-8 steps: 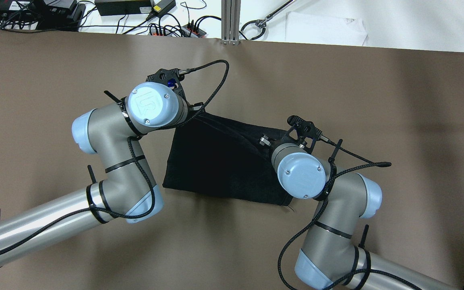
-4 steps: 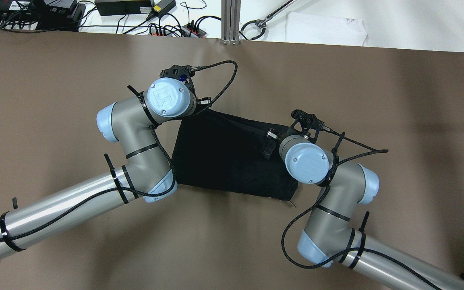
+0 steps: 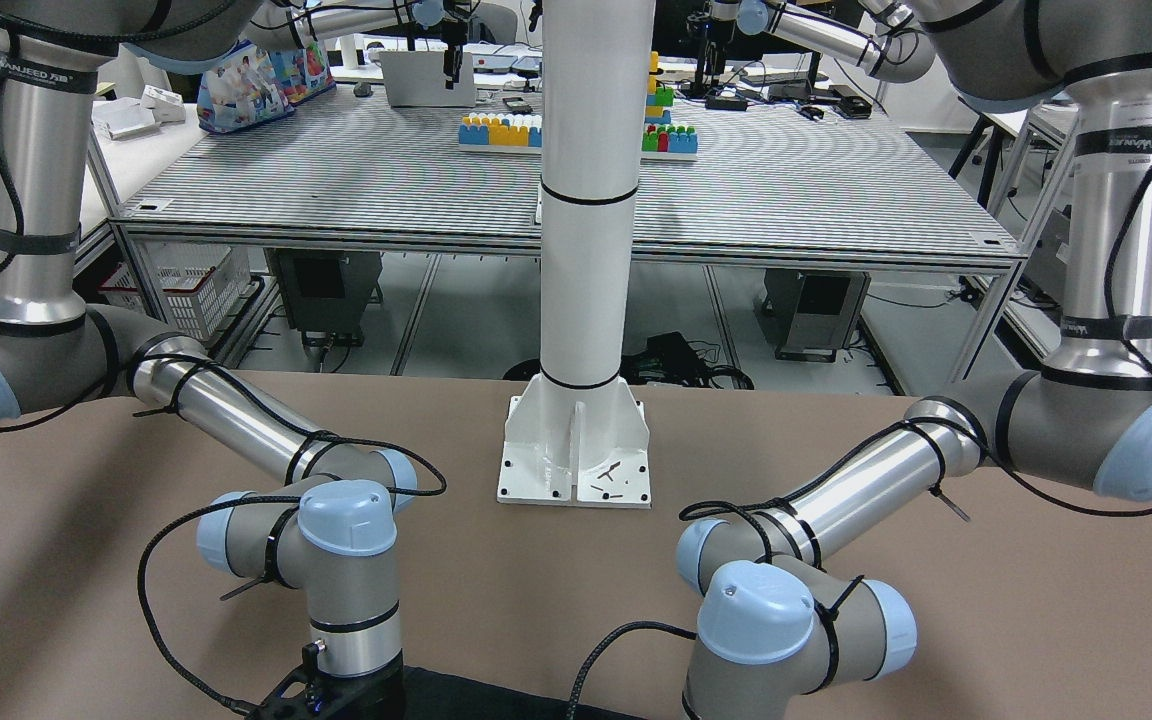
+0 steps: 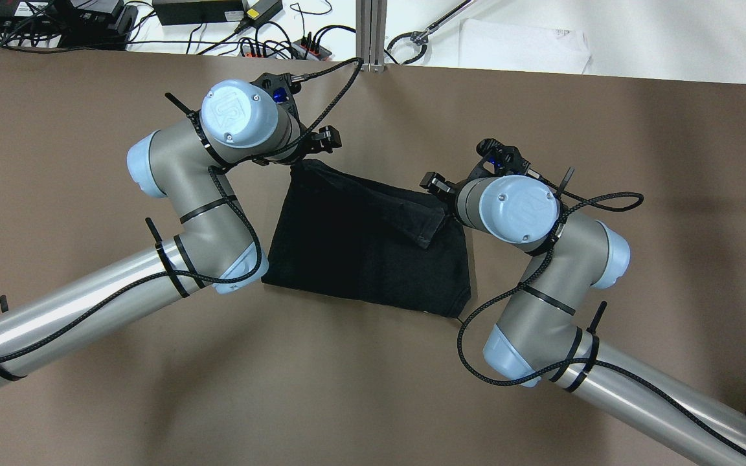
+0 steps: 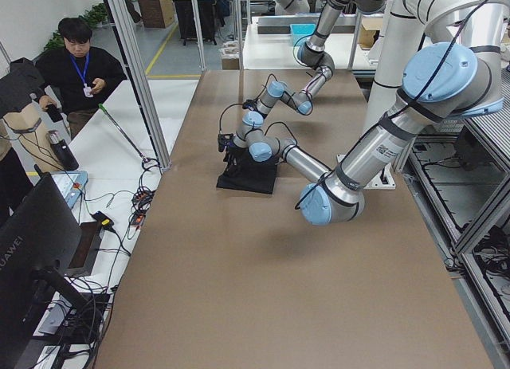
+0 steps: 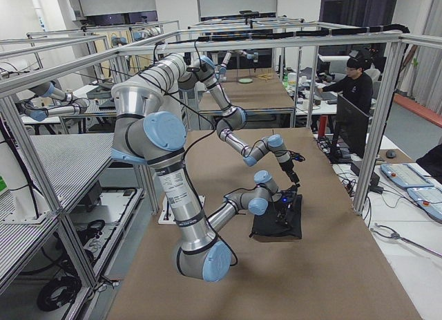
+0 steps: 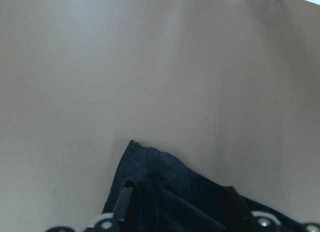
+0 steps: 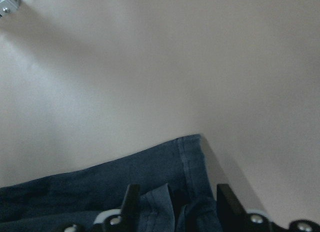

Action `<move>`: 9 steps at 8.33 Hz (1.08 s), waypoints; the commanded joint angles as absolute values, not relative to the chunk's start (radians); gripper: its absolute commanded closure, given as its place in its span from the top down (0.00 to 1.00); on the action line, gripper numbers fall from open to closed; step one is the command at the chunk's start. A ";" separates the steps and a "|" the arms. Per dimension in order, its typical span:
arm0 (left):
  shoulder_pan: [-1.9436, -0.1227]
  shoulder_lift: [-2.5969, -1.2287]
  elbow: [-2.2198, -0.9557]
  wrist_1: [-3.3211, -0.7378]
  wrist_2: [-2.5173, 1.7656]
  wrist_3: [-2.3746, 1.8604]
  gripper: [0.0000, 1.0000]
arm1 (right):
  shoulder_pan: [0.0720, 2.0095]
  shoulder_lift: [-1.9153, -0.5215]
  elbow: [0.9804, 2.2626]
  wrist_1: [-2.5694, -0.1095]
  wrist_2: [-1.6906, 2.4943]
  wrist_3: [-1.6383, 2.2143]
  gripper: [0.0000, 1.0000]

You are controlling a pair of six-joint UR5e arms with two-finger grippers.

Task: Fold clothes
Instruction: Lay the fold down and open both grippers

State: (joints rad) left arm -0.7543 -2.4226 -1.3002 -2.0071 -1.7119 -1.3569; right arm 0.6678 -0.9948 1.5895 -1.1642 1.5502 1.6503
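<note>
The left gripper (image 7: 177, 194) stands wide, its jaws astride the far left corner of the clothes (image 4: 360, 249). The right gripper (image 8: 175, 192) is just as wide over the far right corner, where the cloth bunches up. The clothes lie mid-table (image 4: 373, 388) as a compact dark block, with the right end turned over loosely. A first fold looks done. Smoothing and another fold probably remain.

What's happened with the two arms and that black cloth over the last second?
Both arms swung toward the far edge of the table. The left gripper and right gripper, which seemed to hold the black garment by its far corners, now stand open over them, so it looks let go, with a flap doubled over on its right. Its near edge stayed about where it was.
</note>
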 commanded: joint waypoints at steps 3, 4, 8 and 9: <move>-0.790 -2.388 -1.345 -2.010 -1.789 -1.350 1.00 | 0.496 -0.989 1.597 -1.166 1.418 1.902 0.65; -0.790 -2.384 -1.345 -2.010 -1.787 -1.350 1.00 | 0.451 -0.991 1.595 -1.172 1.348 1.904 0.60; -0.790 -2.341 -1.345 -2.058 -1.786 -1.342 1.00 | 0.454 -0.991 1.556 -1.175 1.339 1.894 0.41; -0.790 -2.332 -1.345 -2.075 -1.786 -1.342 1.00 | 0.460 -0.991 1.555 -1.175 1.336 1.894 0.31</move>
